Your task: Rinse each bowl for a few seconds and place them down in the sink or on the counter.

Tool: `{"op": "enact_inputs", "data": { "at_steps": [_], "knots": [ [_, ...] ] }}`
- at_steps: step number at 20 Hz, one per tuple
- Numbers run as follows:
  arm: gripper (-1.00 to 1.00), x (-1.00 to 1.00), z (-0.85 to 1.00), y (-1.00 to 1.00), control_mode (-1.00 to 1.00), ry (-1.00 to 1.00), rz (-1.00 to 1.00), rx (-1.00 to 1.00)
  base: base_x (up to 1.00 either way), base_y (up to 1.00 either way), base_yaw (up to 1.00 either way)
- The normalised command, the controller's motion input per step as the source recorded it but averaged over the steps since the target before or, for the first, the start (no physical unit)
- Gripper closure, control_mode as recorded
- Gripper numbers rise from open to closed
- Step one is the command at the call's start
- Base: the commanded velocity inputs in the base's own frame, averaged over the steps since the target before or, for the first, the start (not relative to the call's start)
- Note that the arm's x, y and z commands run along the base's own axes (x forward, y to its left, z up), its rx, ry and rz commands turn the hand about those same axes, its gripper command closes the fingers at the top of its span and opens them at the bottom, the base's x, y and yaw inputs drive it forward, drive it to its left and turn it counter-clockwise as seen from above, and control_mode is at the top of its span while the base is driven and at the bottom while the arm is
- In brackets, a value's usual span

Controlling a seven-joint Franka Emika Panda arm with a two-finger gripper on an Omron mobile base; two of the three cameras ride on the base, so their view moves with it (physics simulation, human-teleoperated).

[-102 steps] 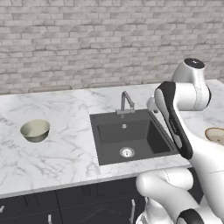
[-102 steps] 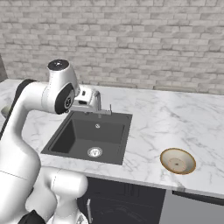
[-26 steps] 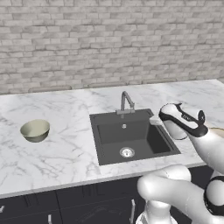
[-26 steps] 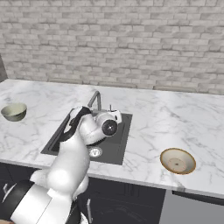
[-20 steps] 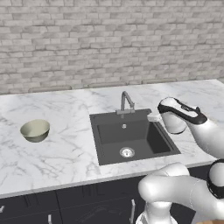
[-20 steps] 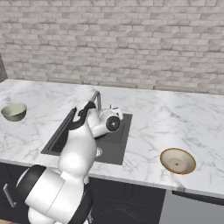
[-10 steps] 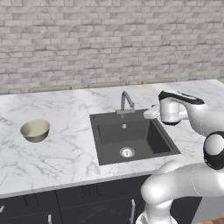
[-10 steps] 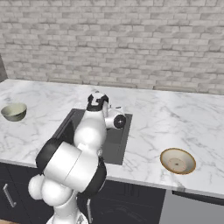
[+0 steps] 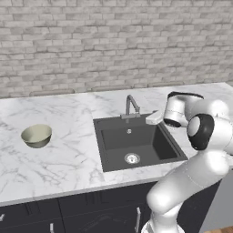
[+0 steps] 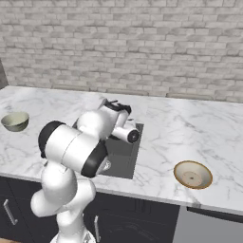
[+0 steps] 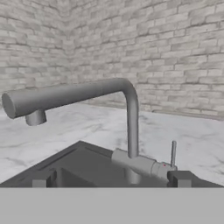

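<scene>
Your counter (image 9: 68, 154) runs the full width under the brick wall (image 9: 113, 41), white marble over dark cabinets (image 9: 91, 209). Set into it is the sink (image 9: 136, 141), a dark basin with nothing in it but the round drain (image 9: 132, 158); the faucet (image 9: 131, 105) stands at its back edge, and from the hand view you see its spout (image 11: 65, 96) reaching left across the basin with a thin lever (image 11: 173, 153) just to its right. Your arm (image 9: 200, 136) bends over the right side of the sink, with the hand held near the faucet. The gripper (image 11: 109, 181) is spread wide, one fingertip (image 11: 43, 181) at each side of the hand view, and it has hold of nothing. The green bowl (image 9: 36, 135) sits upright on the counter well left of the sink, empty as far as you can see. The tan bowl (image 10: 192, 174) sits upright on the counter to the right of the sink, near the front edge, also empty.
</scene>
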Motion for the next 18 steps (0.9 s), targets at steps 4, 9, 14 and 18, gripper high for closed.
{"op": "enact_inputs", "data": {
  "at_steps": [4,9,14,18],
  "knots": [
    [-1.0,0.44,-0.1,0.0,-1.0,-0.01,0.02,0.08,0.0,0.0,0.0],
    [-1.0,0.47,-0.03,0.0,-1.0,0.0,0.0,0.06,0.0,0.0,0.0],
    [-1.0,0.48,0.0,-0.01,-1.0,0.0,0.0,0.05,0.0,0.0,0.0],
    [-1.0,0.43,0.0,0.0,-1.0,0.0,0.0,0.05,0.0,0.0,0.0]
  ]
}}
